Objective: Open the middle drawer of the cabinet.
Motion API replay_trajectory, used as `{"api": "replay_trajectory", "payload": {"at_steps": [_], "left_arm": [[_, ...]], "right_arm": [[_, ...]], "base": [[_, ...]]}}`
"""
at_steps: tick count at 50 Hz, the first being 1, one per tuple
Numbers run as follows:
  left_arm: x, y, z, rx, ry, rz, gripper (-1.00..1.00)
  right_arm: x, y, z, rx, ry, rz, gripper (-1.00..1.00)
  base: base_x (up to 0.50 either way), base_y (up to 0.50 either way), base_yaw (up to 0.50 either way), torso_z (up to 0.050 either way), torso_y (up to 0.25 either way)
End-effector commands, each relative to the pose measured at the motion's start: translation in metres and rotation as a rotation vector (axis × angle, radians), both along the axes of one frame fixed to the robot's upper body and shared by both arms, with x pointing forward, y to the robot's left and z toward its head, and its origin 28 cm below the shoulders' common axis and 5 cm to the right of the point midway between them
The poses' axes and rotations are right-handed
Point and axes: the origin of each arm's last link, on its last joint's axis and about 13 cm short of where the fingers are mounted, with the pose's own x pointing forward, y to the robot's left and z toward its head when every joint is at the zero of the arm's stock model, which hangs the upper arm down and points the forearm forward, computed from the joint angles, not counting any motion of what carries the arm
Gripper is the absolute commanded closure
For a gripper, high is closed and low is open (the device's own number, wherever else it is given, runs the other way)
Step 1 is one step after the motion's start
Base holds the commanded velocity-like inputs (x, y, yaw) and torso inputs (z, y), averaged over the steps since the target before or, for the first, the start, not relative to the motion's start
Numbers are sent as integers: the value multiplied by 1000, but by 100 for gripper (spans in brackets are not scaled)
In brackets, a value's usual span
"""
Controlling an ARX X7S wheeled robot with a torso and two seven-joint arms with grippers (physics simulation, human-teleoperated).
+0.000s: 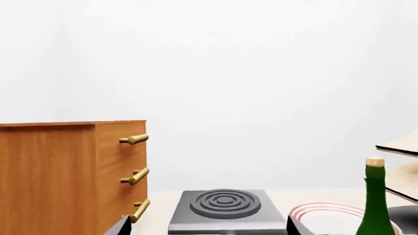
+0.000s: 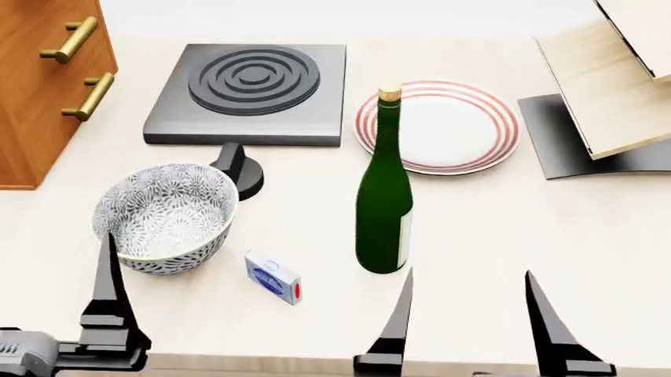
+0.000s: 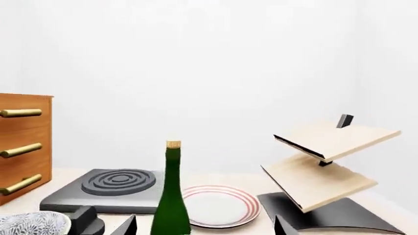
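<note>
The orange-brown cabinet [image 1: 49,176] stands at the table's far left, with three brass bar handles stacked on its front. The middle drawer [image 1: 111,177] is shut, like the drawers above and below it, and its handle [image 1: 135,176] is free. The middle drawer also shows in the right wrist view [image 3: 39,143]. In the head view the cabinet [image 2: 37,102] shows only two handles. My left gripper [image 1: 207,228] is open and empty, well short of the cabinet; one of its fingers [image 2: 106,287] shows beside the bowl. My right gripper [image 2: 472,302] is open and empty at the table's near edge.
A dark stove plate [image 2: 251,82] lies next to the cabinet. A patterned bowl [image 2: 166,212], a black knob-like piece [image 2: 239,169], a small blue-and-white box [image 2: 273,276], a green bottle [image 2: 385,200] and a red-rimmed plate [image 2: 461,129] lie nearer. A pale wooden tiered rack [image 2: 608,86] stands at the right.
</note>
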Motion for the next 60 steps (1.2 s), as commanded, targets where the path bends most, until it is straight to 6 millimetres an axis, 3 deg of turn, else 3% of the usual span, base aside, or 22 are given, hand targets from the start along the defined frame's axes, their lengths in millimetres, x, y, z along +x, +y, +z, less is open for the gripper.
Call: {"api": "replay_trajectory", "payload": {"at_steps": [1,8,17,41,60], "left_arm": [[-18,-3,37,-4,-116,-39,-100],[-32,-2,64,-37,-208,-49,-100],[-44,1,82,-91,-245,-77,-100],[-48,4,88,-79,-276,-67,-100],[-45,3,86,-75,-270,-62,-100]], "right_arm": [[-20,2,41,-18,-135,-1,-100],[-33,5,65,-29,-236,9,-100],[-36,5,67,-37,-271,12,-100],[-41,8,70,-21,-354,51,-100],[-43,9,70,-41,-373,48,-100]], "base": [[0,0,0,0,0],[0,0,0,0,0],[0,0,0,0,0],[8,0,0,0,0],[484,0,0,0,0]]}}
